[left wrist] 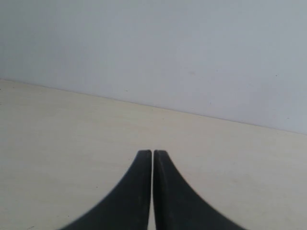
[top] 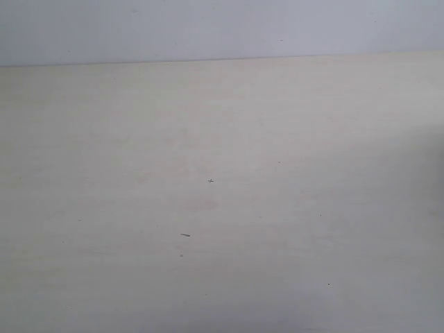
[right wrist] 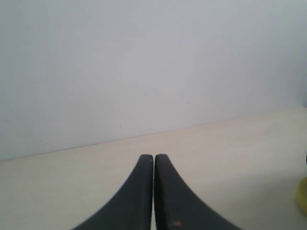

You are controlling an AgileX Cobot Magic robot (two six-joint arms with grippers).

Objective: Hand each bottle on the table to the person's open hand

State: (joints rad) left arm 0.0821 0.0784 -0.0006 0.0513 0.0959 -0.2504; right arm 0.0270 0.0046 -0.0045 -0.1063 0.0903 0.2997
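The table is pale beige, faintly grained, dark-specked; the wall is grey; left gripper and right gripper are black.

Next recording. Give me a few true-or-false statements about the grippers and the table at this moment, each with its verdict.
1. The left gripper is shut on nothing. True.
2. The right gripper grips a bottle. False: its jaws are shut together with nothing between them.
3. Four bottles stand mid-table in the exterior view. False: no bottle shows on the table there, only tiny dark specks.
4. A yellow object is cut off at the edge of the right wrist view. True.
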